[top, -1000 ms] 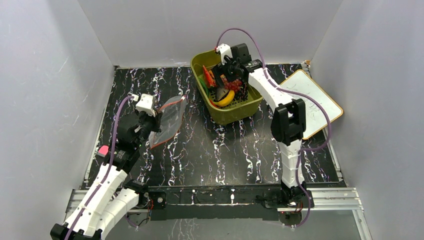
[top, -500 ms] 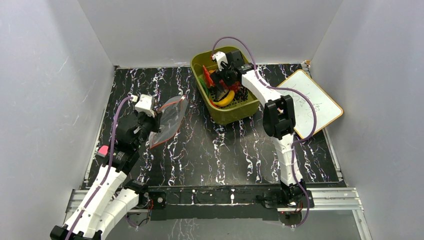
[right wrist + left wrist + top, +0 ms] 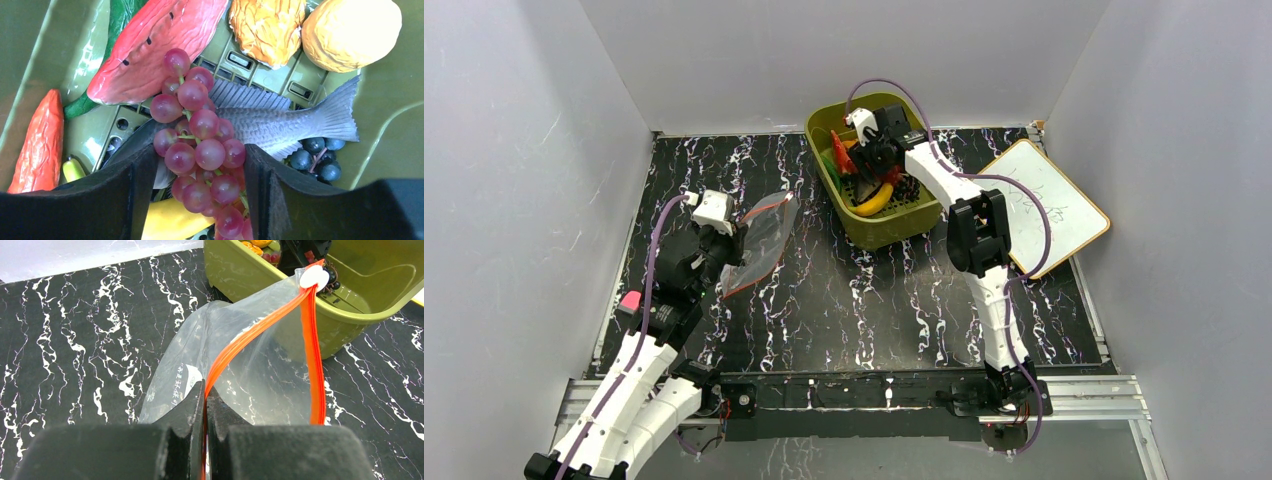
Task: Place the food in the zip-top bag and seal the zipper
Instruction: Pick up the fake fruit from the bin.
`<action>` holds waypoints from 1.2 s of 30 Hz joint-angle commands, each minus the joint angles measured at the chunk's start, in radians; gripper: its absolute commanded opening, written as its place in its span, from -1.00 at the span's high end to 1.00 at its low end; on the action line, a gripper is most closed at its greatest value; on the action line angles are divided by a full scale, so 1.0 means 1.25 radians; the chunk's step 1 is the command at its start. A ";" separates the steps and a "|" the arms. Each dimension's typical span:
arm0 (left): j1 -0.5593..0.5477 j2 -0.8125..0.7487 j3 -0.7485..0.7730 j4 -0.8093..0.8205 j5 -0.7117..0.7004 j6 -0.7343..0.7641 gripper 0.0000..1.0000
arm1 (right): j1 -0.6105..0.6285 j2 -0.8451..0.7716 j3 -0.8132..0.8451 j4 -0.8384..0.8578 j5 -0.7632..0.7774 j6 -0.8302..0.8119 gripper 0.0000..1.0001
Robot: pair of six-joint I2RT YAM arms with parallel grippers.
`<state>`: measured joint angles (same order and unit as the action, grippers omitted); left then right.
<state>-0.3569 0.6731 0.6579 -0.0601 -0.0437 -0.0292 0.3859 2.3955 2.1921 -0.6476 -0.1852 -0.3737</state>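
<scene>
1. purple-red grape bunch [image 3: 200, 150] is the piece in play. it's inside the olive-green basket [image 3: 390, 100], lying across a grey fish [image 3: 290, 122], with the watermelon slice [image 3: 155, 45] and banana [image 3: 170, 220] right beside it.
2. my guess on handling: light and knobbly. the round, shiny grapes could let a pad roll off, and the loose ones probably wobble. i'd take it across the fat middle of the cluster, not by the thin end.
3. right end effector [image 3: 197, 155] is roughly half open, one finger either side of the bunch. the pads haven't closed on the grapes, so i wouldn't call that a grip yet. the bunch isn't lifted out of the basket yet.
4. zip-top bag [image 3: 240, 370] hangs just left of the basket, over the worktop [image 3: 75, 340]. it looks thin, crinkly and floppy. the zipper [image 3: 314, 340] looks like its stiffest part, so hold it there. the two strips stand apart, so the mouth is open.
5. left end effector [image 3: 205, 390] is fully closed, pinching the zipper at the end away from the basket.
</scene>
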 commanded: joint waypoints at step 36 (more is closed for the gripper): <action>0.004 0.033 0.030 -0.003 -0.065 -0.015 1.00 | 0.004 -0.230 -0.087 0.043 0.153 0.179 1.00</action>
<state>-0.3569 0.7036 0.6586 -0.0681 -0.1013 -0.0307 0.3885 2.2387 2.0792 -0.6346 -0.0605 -0.2619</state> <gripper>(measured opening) 0.008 0.134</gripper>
